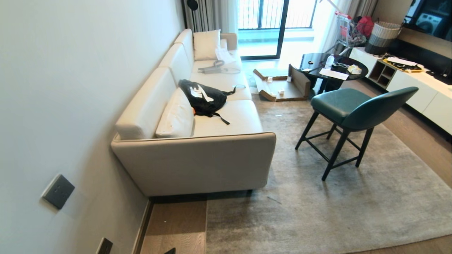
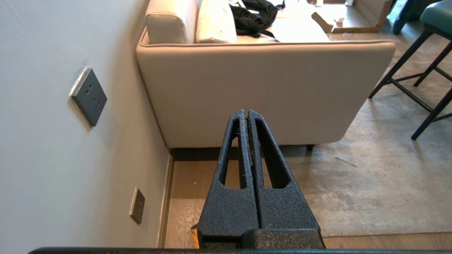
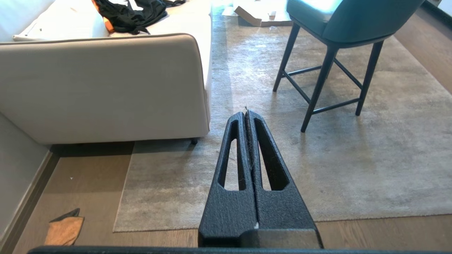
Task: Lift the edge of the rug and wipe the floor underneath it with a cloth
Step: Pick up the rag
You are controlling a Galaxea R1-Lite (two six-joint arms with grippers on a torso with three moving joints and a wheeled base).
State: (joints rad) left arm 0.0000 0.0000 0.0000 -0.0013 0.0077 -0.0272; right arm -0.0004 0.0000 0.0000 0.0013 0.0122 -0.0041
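While both arms hang parked, the left gripper (image 2: 247, 112) and right gripper (image 3: 246, 113) with jaws pressed together and empty, the task looks to be at the approach step. Nearest, the cloth (image 3: 64, 230) lies on the floor (image 3: 88, 183) by the wall, just beside the rug edge (image 3: 122, 197); beyond stands the sofa (image 3: 106, 88). Next probably calls for reaching down to the cloth.

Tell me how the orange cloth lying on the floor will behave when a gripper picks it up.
The cloth lies crumpled and flat on the floor, so it is probably floppy and will drape from a pinch. It looks thin and small, likely light. Its suede-like face seems unlikely to slip between the fingers, though lying flat against the boards it may be hard to get under.
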